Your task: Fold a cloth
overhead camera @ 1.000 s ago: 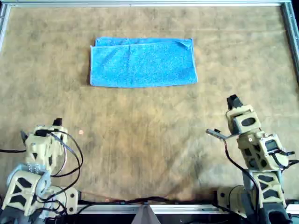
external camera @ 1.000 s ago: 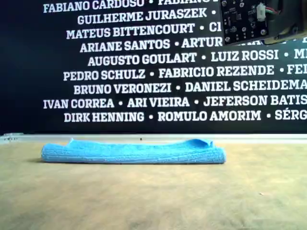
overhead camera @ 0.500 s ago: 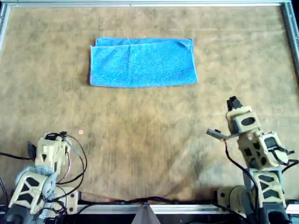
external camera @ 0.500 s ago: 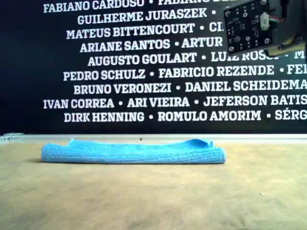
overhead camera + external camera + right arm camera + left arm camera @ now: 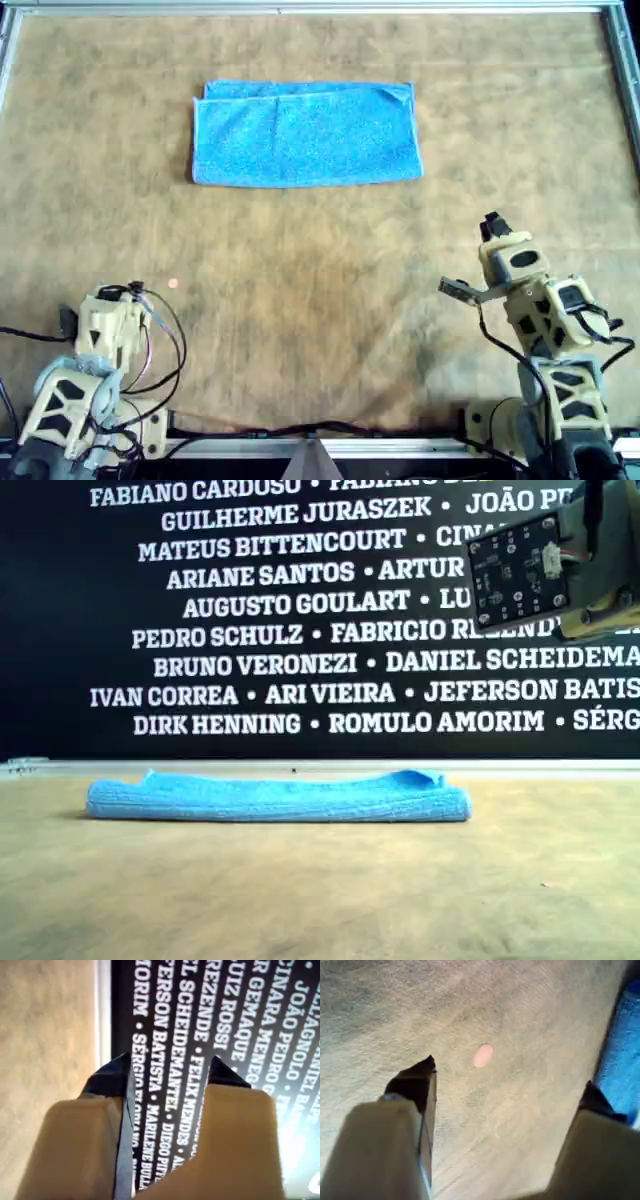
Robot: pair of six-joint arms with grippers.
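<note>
Looks pretty far along, going by what's on the desk: cloth lying flat as a tidy wide rectangle toward the far side of the overhead view, a bit left of centre, with a second layer's edge showing along the far side, so folded in half at least once by the look of it. From the exterior view reads as a low doubled strip with a rounded edge at that view's right, sitting in front of the black wall with the white names. Both arms parked near the bottom edge of the overhead view, well apart from the cloth and touching nothing. Left pincer spread wide, empty, pointing down at bare desk with a small pinkish spot between the tips and a sliver of blue off to one side. Right pincer also parted with nothing in it, aimed up at the lettered wall rather than at the desk. Hard to say whether another fold, narrowing it to a square, is still wanted; if one fold is enough, probably just finishing off, arms pulled clear.
</note>
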